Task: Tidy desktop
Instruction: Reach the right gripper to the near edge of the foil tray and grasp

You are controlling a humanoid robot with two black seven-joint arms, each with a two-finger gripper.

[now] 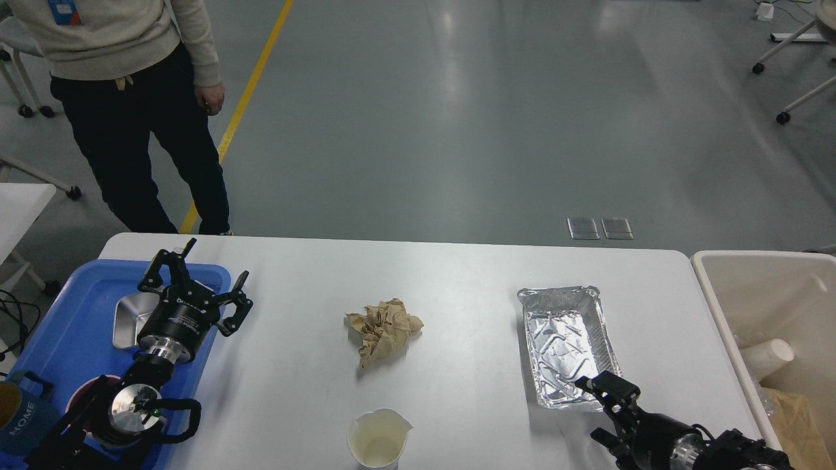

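You see the desktop across the lower half of the view, white and wide, with the blue tray on its left end and the beige bin just beside its right edge. Your left gripper hangs over the right rim of the tray, its jaws spread apart and holding nothing. Your right gripper sits at the near corner of the foil container — one finger lies over the container's near rim, the other stays on the near side, and I cannot tell if they already press on it. In the middle of the desktop lies a crumpled brown paper, and nearer to you stands a white paper cup, upright and apart from the paper. A person stands behind the far left corner.
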